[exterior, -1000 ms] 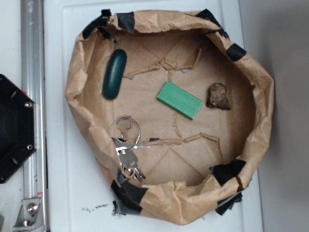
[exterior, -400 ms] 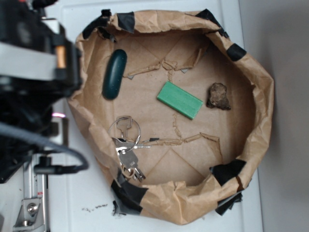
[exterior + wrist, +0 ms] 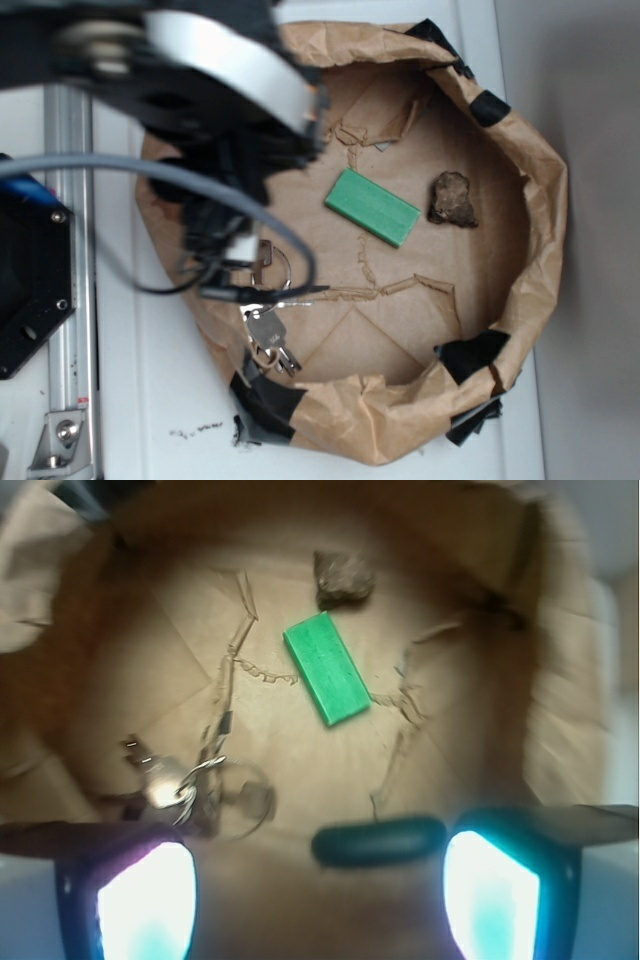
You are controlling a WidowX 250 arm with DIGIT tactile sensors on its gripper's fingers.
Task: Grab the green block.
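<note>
1. One green block [image 3: 372,207] is seen lying flat on the floor of a crumpled brown paper nest [image 3: 545,215], near its middle; in the wrist view the green block [image 3: 326,668] lies alone, touched by nothing.
2. One brown rock-like lump [image 3: 453,198] is seen just right of the block in the exterior view, apart from it; in the wrist view the lump [image 3: 343,577] sits beyond the block's far end.
3. One bunch of keys [image 3: 268,338] on a ring is found at the lower left of the nest floor, well apart from the block, partly covered by the arm in the exterior view; it is also visible in the wrist view [image 3: 165,783].
4. One dark teal oval object [image 3: 380,840] is shown in the wrist view close to the camera, between the two glowing finger pads [image 3: 145,900]; in the exterior view it is hidden behind the arm.
5. One robot arm [image 3: 215,95], blurred, is seen over the upper left part of the nest, with one grey cable [image 3: 150,172] looping below it.
6. The hand [image 3: 318,895] is held spread wide, with nothing gripped; the block lies well ahead of it.
7. The nest is carried on a white bench [image 3: 150,400], with black tape patches [image 3: 468,354] along its rim.
</note>
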